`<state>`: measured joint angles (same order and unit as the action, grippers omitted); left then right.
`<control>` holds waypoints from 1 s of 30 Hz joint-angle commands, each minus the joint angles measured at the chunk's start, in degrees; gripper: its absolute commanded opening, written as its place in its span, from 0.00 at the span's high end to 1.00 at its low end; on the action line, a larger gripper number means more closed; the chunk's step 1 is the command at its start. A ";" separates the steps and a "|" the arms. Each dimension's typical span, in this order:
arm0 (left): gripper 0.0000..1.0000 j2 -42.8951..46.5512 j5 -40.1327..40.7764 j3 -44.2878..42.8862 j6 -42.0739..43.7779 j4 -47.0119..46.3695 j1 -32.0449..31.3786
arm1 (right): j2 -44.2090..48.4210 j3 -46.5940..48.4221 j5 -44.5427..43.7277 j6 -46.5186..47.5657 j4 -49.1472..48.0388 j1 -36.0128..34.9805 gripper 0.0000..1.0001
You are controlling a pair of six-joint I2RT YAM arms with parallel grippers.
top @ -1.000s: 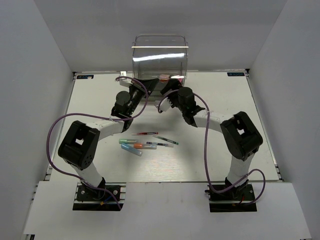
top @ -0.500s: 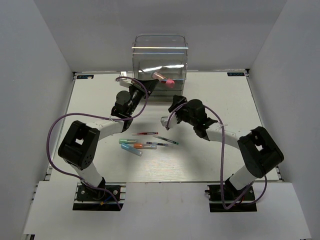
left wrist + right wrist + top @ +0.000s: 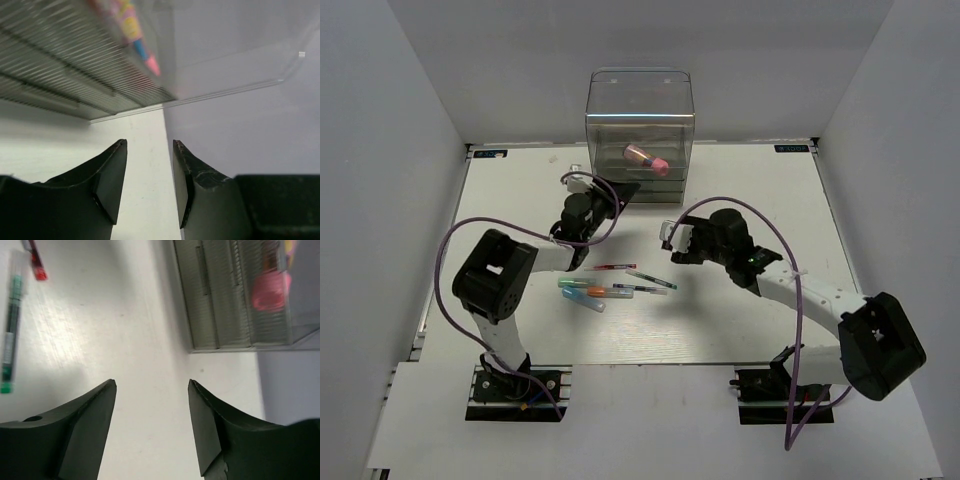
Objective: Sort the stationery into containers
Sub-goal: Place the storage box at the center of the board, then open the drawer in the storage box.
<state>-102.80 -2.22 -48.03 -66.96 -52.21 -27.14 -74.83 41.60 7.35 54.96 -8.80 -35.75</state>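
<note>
Top external view: the thick pink tube (image 3: 645, 156) lies inside the tall clear plastic box with drawers (image 3: 640, 105) at the far edge of the white table (image 3: 780, 200). Thin pens (image 3: 650, 280) and short coloured markers (image 3: 597, 291) lie near the middle. Left gripper (image 3: 149, 144) and right gripper (image 3: 152, 384) are both spread, holding nothing. The left one sits close to the box and could bump it. Right side has open room.

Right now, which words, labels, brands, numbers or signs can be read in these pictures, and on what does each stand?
Nothing here can be read as text.
Print on the left blue sticker: too small to read.
Print on the right blue sticker: too small to read.
Coloured print on the pink tube inside the organiser: blurred.
</note>
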 commanded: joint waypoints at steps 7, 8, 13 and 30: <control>0.48 -7.93 0.28 -2.05 -3.35 -1.67 0.07 | 4.07 -3.46 5.65 -22.34 0.89 1.56 0.55; 0.48 -8.81 0.28 -2.85 -3.88 -1.67 0.07 | 4.08 -3.37 5.91 -24.96 0.80 1.56 0.58; 0.48 -12.68 3.09 -6.54 -3.88 -2.98 0.07 | 4.43 -3.64 8.11 -27.36 0.62 2.87 0.59; 0.52 -18.66 6.52 -15.07 -3.88 -1.85 0.59 | 6.18 -6.71 8.73 -26.48 -0.26 3.84 0.59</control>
<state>-121.62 2.59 -60.97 -71.00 -55.24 -26.92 -69.80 35.03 15.16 28.99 -7.14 -32.23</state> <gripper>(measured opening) 0.485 0.407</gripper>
